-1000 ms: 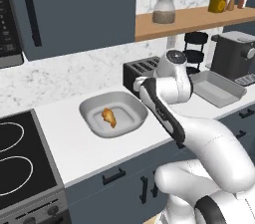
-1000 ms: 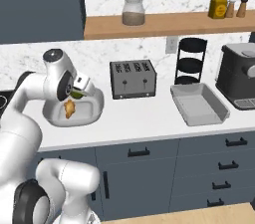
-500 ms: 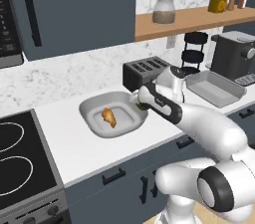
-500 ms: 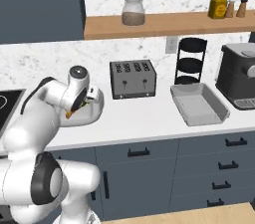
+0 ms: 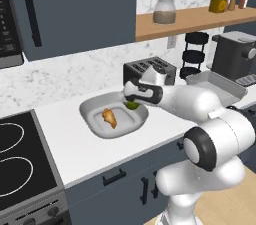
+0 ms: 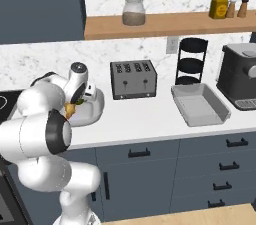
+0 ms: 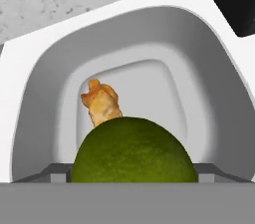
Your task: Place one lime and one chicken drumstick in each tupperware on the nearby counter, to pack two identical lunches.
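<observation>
Lime (image 7: 133, 151) is clamped in the hand (image 5: 133, 103), held over the oval white tub (image 7: 45, 88) on the bench (image 5: 75, 141). One chicken drumstick (image 7: 102, 102) is seen lying in the tub beyond the lime. Farther along the bench, past the toaster (image 6: 132, 79), the grey rectangular tray (image 6: 200, 105) is seen.

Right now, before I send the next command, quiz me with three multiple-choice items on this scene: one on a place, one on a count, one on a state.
1. Where does the chicken drumstick lie?
A. in the oval white tub
B. in the grey rectangular tray
C. on the stove

2. How many jars and bottles stand on the wooden shelf?
A. two
B. four
C. six

3. What state is the gripper in?
A. open and bare
B. closed round the lime, above the tub
C. closed on the drumstick

Key: 1 A, the brown piece rests on the tub's floor. 2 B, one big jar, one yellow jar, two small shakers. 3 B, the green fruit sits at the fingers in the hand view.
</observation>
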Motion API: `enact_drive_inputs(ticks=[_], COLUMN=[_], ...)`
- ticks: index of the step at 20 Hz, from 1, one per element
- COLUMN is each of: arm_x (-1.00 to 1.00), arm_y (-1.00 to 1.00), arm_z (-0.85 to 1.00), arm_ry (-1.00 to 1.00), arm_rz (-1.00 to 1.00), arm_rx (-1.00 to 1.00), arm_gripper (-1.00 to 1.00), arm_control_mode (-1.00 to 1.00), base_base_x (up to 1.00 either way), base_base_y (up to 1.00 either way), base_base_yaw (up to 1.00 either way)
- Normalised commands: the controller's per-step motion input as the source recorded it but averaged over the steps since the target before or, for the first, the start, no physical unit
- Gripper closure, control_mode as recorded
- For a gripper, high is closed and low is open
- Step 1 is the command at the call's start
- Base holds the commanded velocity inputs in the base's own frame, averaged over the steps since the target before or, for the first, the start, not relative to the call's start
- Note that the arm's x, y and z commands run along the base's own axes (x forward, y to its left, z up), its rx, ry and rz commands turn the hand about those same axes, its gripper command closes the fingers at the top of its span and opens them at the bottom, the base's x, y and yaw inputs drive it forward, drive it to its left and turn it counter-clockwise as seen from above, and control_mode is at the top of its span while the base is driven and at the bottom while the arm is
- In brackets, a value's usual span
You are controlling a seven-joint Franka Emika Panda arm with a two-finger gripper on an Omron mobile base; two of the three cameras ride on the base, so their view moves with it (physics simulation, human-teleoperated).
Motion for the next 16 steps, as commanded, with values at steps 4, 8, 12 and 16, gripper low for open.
enact_drive_inputs(ticks=[4,8,12,16], arm_x=[0.12,0.08,0.15,0.2], arm_y=[0.05,0.0,0.21,0.16], arm_z=[-0.4,-0.41,-0.13,-0.19], arm_ry=[-0.02,-0.07,-0.01,0.0], arm_rz=[0.0,0.0,0.0,0.0], arm_rx=[-0.02,-0.04,-0.02,-0.02], arm_gripper=[1.0,1.0,1.0,-1.0], arm_control_mode=[-1.0,-1.0,-1.0,-1.0], base_base_x=[0.0,0.0,0.0,0.0], base_base_y=[0.0,0.0,0.0,0.0], base_base_yaw=[0.0,0.0,0.0,0.0])
